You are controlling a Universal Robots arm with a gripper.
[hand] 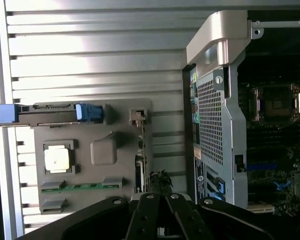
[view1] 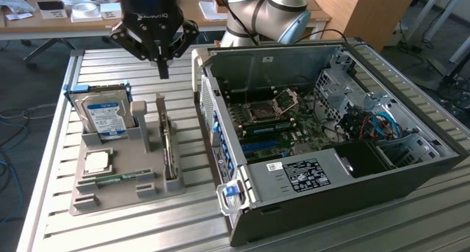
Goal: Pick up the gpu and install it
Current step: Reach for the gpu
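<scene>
Hovering shut and empty above the gpu [view1: 169, 147] standing edge-up in its holder [view1: 110, 200], the pincer [view1: 163, 71] risks ramming it if lowered unopened.

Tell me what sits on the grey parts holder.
A blue-labelled hard drive standing upright, a processor chip, a green memory stick and the gpu on edge. Their lower edges are hidden.

Exterior view: high, oblique, mid-distance, looking down across ribbed silver metal table [view1: 110, 230] toward grey robot arm [view1: 272, 15]. Wrist view: straight down, nearer. Shared ground: grey moulded parts tray [hand: 125, 150], perforated side of open black computer case [hand: 212, 120], table slats.
</scene>
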